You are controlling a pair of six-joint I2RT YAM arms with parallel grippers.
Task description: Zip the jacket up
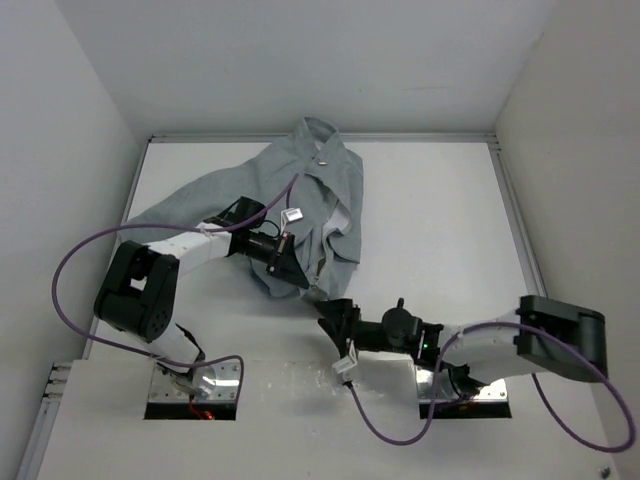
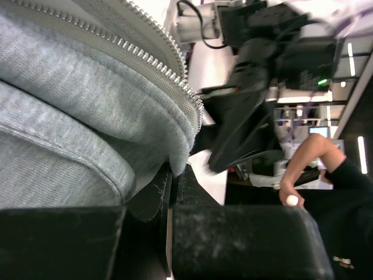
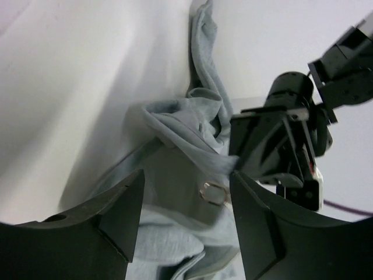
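Right now the jacket (image 1: pixel 322 185) lies crumpled toward the far left-centre of the white bench (image 1: pixel 450 220). It is a soft heather-grey heap with one sleeve trailing off to the left and the front lying open on paler lining. Its silver zipper teeth (image 2: pixel 140 46) run along a folded edge. The left tool (image 1: pixel 290 268) is pinched tight on the bottom hem just beside the end of that zipper, with cloth squeezed between its fingers. The right tool (image 1: pixel 326 308) sits just short of the hem, its fingers spread wide and holding nothing, and it faces a small metal fitting (image 3: pixel 213 192) on the fabric. The left tool's body crowds close beside that fitting, and a purple cable (image 1: pixel 68 262) loops off the left arm.
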